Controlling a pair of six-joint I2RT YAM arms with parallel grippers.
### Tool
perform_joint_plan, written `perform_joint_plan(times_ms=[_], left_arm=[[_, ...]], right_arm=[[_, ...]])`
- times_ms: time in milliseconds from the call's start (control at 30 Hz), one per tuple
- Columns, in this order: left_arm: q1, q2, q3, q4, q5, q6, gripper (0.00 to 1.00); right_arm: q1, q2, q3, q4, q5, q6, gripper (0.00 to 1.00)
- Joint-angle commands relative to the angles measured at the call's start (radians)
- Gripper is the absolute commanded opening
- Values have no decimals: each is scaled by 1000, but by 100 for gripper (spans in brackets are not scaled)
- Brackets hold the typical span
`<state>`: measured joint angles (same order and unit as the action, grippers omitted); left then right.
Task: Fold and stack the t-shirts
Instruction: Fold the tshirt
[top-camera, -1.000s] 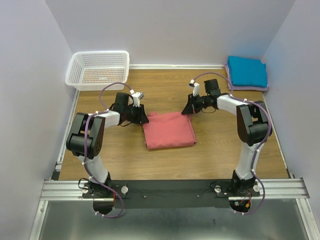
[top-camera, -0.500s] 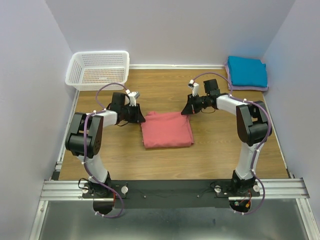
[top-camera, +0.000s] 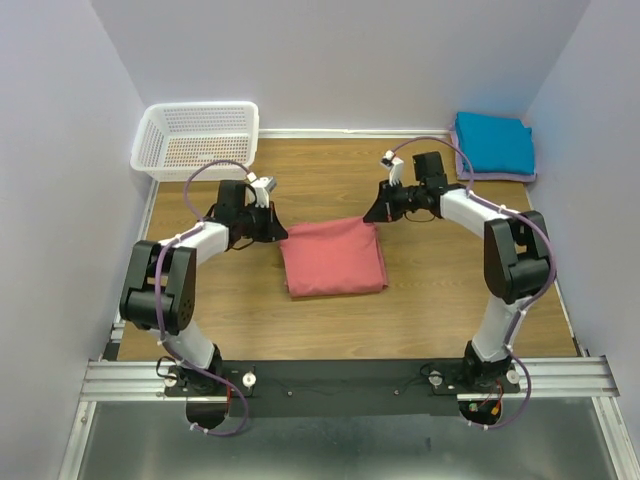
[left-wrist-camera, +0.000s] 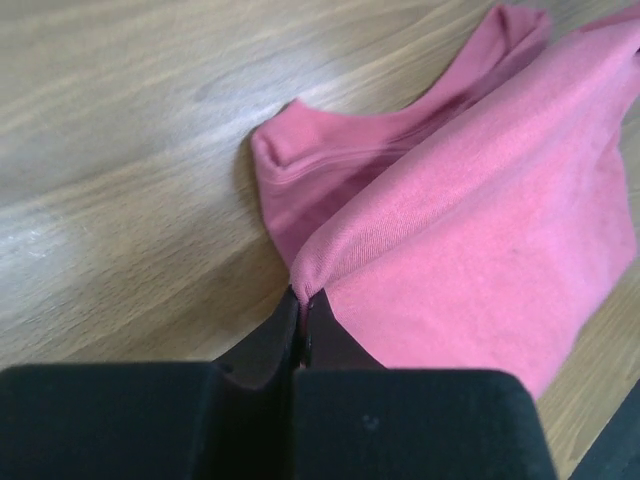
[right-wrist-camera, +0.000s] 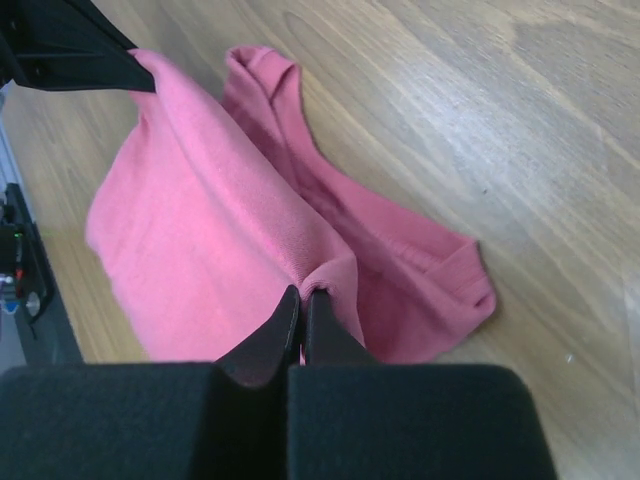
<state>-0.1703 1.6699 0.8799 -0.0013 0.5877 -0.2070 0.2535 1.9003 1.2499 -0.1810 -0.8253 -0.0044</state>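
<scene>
The salmon-pink t-shirt (top-camera: 333, 258), already folded into a rough rectangle, is seen lying at the middle of the wooden table (top-camera: 420, 300), between the two arms. Within the last second the left gripper (top-camera: 272, 222) has been brought together from partly open, and its jaws are now clamped on the shirt's far left corner; in the left wrist view a fold of pink cloth is pinched right at the fingertips (left-wrist-camera: 300, 322). The right gripper (top-camera: 372, 213), which was already closed beforehand, is still fully pinched on the far right corner, as the right wrist view confirms. Since then the far edge has been raised slightly off the wood, so that the upper layer is tented between the two grips while a lower layer is left lying flat beneath. The near edge is still resting on the table. From this it is judged that a further fold is being set up, with the far edge probably to be carried toward the near edge. The teal-blue t-shirt (top-camera: 493, 143) is found folded on the pale lavender t-shirt (top-camera: 495, 177) at the far right corner, well apart from the arms, so stacking of the pink one remains to be done. The white lattice basket (top-camera: 195, 140) is left at the far left.
</scene>
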Motion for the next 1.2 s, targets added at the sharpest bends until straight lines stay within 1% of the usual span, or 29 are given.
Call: perform_joint_plan(times_ms=[0,133,300,367,467,567,767,900,1000,1167], left_arm=[[-6,-108,-18,-16,-5,14,0],[-61,-183,-22,-14,-32,11,0],[-97,-207,14,-5,-74,20,0],[-98,-193,27,29,-81,27,0],[-100,-132,54,52,-89,38,0],[-100,-26,79,61,-110,41,0],[-98,91,108,86,-150,31,0],[-98,125,123,113,-160,24,0],[-98,116,133,127,-154,26,0],[-107,91,131,161,-98,41,0]], right_arm=[[-3,-96,-46,-2,44,50,1],[-3,-173,-98,2,89,76,1],[-3,-207,-145,9,172,112,1],[-3,-205,-156,14,204,125,1],[-5,-196,-173,29,255,138,1],[-3,-155,-170,52,305,141,1],[-3,-93,-146,86,344,150,1],[-3,-58,-136,103,385,158,1],[-3,-40,-151,123,406,175,1],[-3,-18,-196,172,437,218,1]])
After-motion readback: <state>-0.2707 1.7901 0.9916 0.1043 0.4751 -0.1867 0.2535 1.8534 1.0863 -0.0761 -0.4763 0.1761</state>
